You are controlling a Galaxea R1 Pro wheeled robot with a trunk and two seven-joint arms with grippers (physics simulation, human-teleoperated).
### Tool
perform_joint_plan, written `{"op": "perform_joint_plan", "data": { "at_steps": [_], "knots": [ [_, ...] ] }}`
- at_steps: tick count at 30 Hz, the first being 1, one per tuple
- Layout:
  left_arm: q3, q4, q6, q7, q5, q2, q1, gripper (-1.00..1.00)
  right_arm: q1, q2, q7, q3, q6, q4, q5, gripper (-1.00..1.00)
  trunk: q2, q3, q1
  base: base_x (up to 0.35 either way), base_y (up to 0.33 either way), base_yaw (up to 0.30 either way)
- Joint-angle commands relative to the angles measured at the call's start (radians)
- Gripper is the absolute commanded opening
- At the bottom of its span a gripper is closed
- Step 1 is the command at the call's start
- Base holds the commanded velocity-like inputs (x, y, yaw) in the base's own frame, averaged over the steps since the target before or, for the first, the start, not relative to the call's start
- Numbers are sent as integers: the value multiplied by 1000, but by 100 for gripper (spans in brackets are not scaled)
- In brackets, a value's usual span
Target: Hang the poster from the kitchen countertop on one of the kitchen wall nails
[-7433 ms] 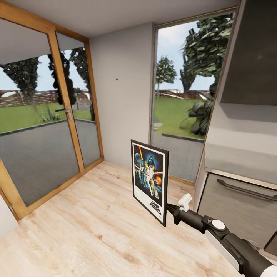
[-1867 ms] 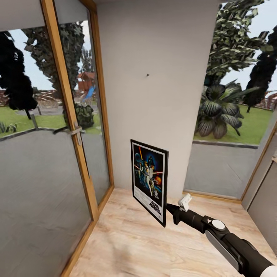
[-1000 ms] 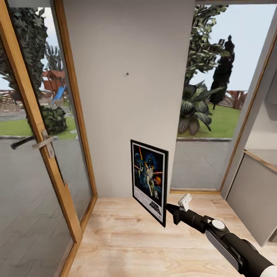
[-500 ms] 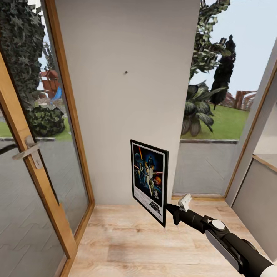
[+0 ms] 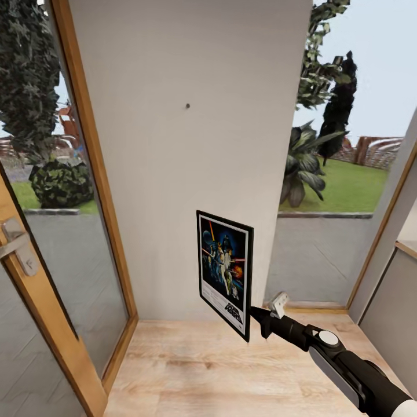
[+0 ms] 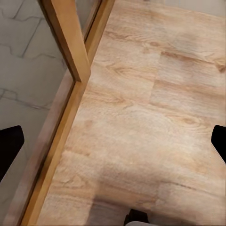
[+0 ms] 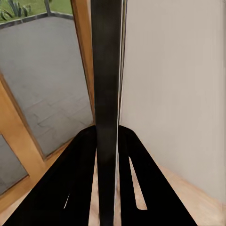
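The Star Wars poster [image 5: 225, 272], black-framed and upright, hangs in the air in front of a pale grey wall. My right gripper [image 5: 253, 317] is shut on its lower right corner. In the right wrist view the poster's black edge [image 7: 107, 94] runs up between the two dark fingers [image 7: 75, 188]. A wall nail [image 5: 187, 106] shows as a tiny dark speck on the wall, well above the poster and slightly left of it. My left gripper [image 6: 113, 141] is open over the wood floor, with its dark fingertips [image 6: 9, 150] at both sides of the left wrist view. The kitchen countertop just shows at the right edge of the head view.
A wood-framed glass door [image 5: 35, 243] with a metal handle [image 5: 14, 246] stands at the left. A tall window [image 5: 341, 174] onto a garden is right of the wall. A grey cabinet side [image 5: 399, 313] is at the far right. Light wood floor [image 5: 231, 370] lies below.
The head view has drawn closer to the wall and shifted, so the door frame and nail sit differently. The poster stays in the same grip in my right gripper.
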Motion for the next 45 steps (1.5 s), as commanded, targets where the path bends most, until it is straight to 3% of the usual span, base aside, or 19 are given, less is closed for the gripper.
{"op": "perform_joint_plan", "data": {
  "at_steps": [1, 5, 8, 14, 15, 17, 21, 22, 27, 30, 32, 33, 38, 45],
  "knots": [
    [2, 0, -1, -7, 6, 0, 0, 100, -1, -1, 3, 4, -2, 1, -10, -100, 0, 0, 1, 316, 0, 0],
    [1, 1, -2, -6, 6, 0, 0, 100, -1, -2, 4, 2, 0, -1, -10, -100, 0, 0, 1, 61, 0, 0],
    [-1, 1, -2, -8, 7, 0, 0, 100, -1, -2, 7, 2, 2, -62, -13, -100, 0, 0, 1, 5, 0, 0],
    [-3, 2, -2, -9, 7, 0, 0, 100, -1, 1, 91, -14, 174, -216, -11, -100, 0, 0, 1, 0, 0, 0],
    [-3, 2, -2, -9, 7, 0, 0, 100, -1, 1, 91, -14, 174, -216, -11, -100, 0, 0, 1, 0, 0, 0],
    [-4, 2, -2, -9, 7, 0, 0, 100, -7, 3, 104, -51, 252, -279, -12, -100, 0, 0, 1, 0, 0, 0],
    [-4, 3, -2, -13, 7, 0, 0, 100, -24, 5, 138, -75, 347, -341, -14, -100, 0, 0, 1, 0, 0, 0],
    [-3, 3, -2, -34, 7, 0, 0, 100, -55, 5, 169, -81, 399, -362, -14, -100, 0, 0, 1, 0, 0, 0],
    [2, 3, -2, -134, 5, 2, 0, 100, -156, 6, 226, -86, 501, -380, -18, -100, 0, 0, 1, 0, 0, 0],
    [5, 3, -2, -171, 4, 2, 0, 100, -243, 10, 266, -86, 572, -384, -53, -100, 0, 0, 1, 0, 0, 0],
    [5, 3, -2, -178, 4, 3, 0, 100, -277, 12, 274, -87, 596, -384, -75, -100, 0, 0, 1, 0, 0, 0],
    [6, 2, -2, -184, 4, 3, 0, 100, -329, 13, 282, -88, 622, -385, -103, -100, 0, 0, 1, 0, 0, 0],
    [6, 2, -2, -189, 4, 3, 0, 100, -412, 14, 288, -94, 677, -385, -139, -100, 0, 0, 1, 0, 0, 0],
    [7, 0, -2, -190, 4, 3, 0, 100, -489, 14, 291, -173, 731, -381, -238, -100, 0, 0, 1, 0, 0, 0]
  ]
}}
